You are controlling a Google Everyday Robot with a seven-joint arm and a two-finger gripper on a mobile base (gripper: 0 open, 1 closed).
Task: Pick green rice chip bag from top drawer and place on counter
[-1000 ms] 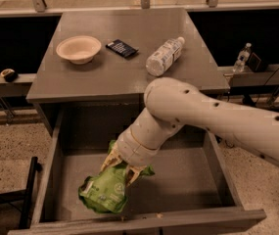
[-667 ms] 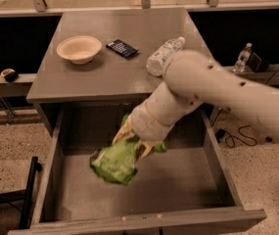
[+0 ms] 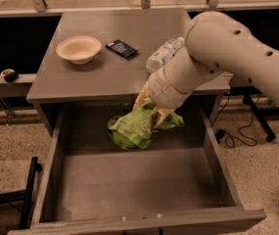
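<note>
Bench [image 3: 104, 77], left: a bowl [image 3: 79, 49] sits about halfway back. A dark packet [image 3: 122, 48] lies just to its right. A bottle [image 3: 162, 57] lies on its side further right, partly hidden by the arm [image 3: 237, 53].

Drawer [image 3: 51, 170]: pulled fully open below the bench's near edge, floor bare.

Bag [image 3: 131, 129]: hangs in the air over the far part of the drawer, just below the bench edge and touching neither.

Gripper [image 3: 151, 112]: at the bag's upper right end, jaws clamped on the crumpled foil, so the bag droops to the left.

Judgement: the carry is midway. The bare front part of the bench suits the placing.
</note>
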